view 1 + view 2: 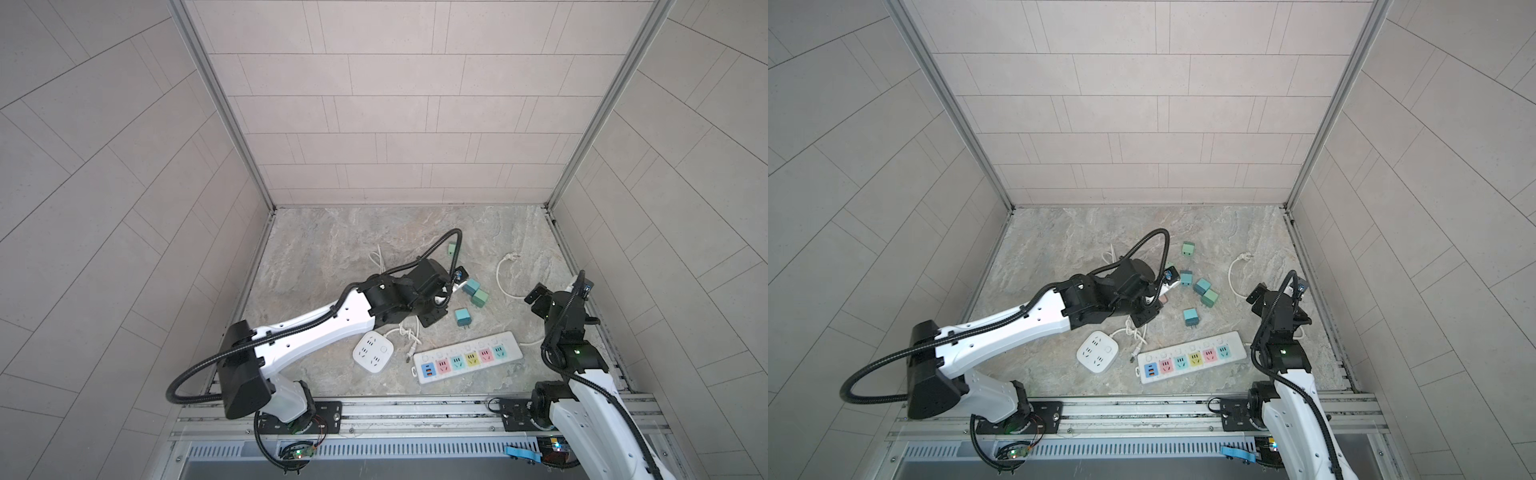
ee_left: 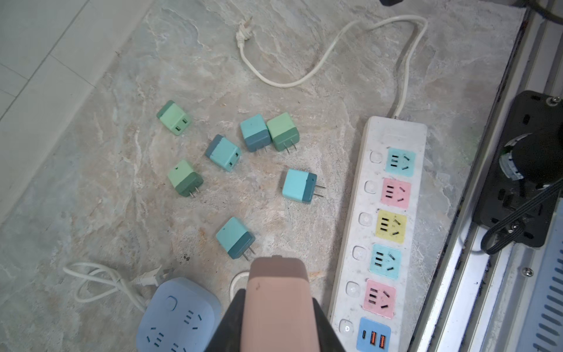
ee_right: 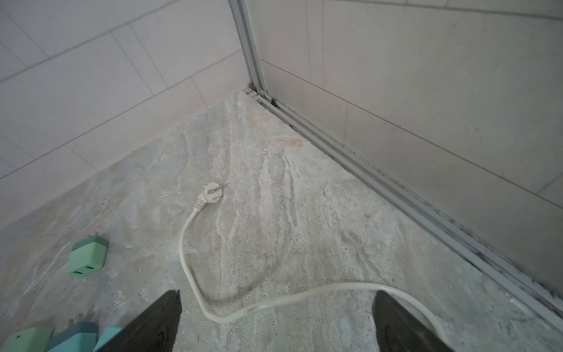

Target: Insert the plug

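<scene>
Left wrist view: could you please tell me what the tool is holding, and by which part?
The left tool is shut on a pink plug, gripping the sides of its lighter body; its darker end sticks out in front.

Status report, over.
Left gripper shut on pink plug. Right gripper open, empty. Power strip sockets all vacant. Loose teal plug near strip; watch it.

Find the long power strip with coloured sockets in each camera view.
In both top views: power strip lies near the front, right of centre.
Left wrist: beside the loose plugs, shown at.
Right wrist: not in view.
Shared landmark: its white cord's plug.
</scene>
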`<state>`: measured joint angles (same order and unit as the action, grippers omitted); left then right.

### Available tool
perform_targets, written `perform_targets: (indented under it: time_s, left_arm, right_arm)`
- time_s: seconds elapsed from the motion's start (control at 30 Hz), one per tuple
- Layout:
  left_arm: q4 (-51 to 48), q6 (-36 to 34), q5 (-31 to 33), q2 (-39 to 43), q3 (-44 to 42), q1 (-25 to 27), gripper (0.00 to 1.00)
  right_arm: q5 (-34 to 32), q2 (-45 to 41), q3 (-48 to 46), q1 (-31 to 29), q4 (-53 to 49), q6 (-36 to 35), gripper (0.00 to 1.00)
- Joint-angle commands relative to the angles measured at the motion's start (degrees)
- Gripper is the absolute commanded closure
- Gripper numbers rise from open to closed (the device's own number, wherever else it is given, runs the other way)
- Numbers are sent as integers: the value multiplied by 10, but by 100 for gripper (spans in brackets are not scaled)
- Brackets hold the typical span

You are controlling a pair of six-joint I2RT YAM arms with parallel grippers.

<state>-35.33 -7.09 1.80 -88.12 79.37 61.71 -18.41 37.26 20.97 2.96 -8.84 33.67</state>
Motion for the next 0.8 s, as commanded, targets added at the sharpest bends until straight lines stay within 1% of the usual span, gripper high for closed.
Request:
perform_targets:
  time_s: [0.0, 0.1, 0.2, 0.23, 0.27, 0.3, 0.33, 0.4, 0.47, 0.5, 0.57, 0.63, 0.7, 0.77]
  left_arm:
    - [-52, -29, 24, -55, 61, 30, 100]
    - [-70, -27, 25, -109, 111, 53, 100]
    - [-78, -21, 0, -149, 150, 74, 100]
    - [-80, -19, -2, -162, 163, 82, 100]
    - [-85, -16, -3, -173, 174, 90, 100]
    - [-90, -13, -4, -182, 185, 96, 100]
    - [-92, -10, -8, -191, 195, 102, 100]
    - [-94, -8, -27, -206, 208, 109, 100]
    - [-98, -8, -36, -225, 222, 112, 100]
    - [-103, -8, -36, -234, 229, 112, 100]
    - [-120, -8, -36, -259, 248, 113, 100]
    - [-139, -16, -34, -282, 268, 119, 100]
    - [-159, -22, -26, -308, 297, 123, 100]
    - [-182, -25, -23, -335, 337, 123, 100]
  right_arm:
    - [-48, 41, 30, 9, -51, 76, 0]
    - [-36, 83, 23, 20, -23, 81, 0]
    - [-12, 129, 24, 48, -19, 93, 0]
    - [-2, 140, 24, 61, -25, 104, 3]
    - [14, 147, 26, 75, -35, 114, 25]
    - [29, 152, 27, 85, -43, 128, 42]
    - [44, 158, 31, 94, -60, 148, 49]
    - [66, 169, 50, 106, -109, 177, 51]
    - [74, 178, 82, 112, -165, 176, 52]
    - [73, 177, 87, 113, -175, 170, 53]
    - [85, 166, 80, 125, -161, 163, 55]
    - [107, 153, 58, 142, -121, 153, 56]
    - [98, 152, 42, 154, -94, 158, 56]
    - [90, 168, 43, 172, -86, 157, 57]
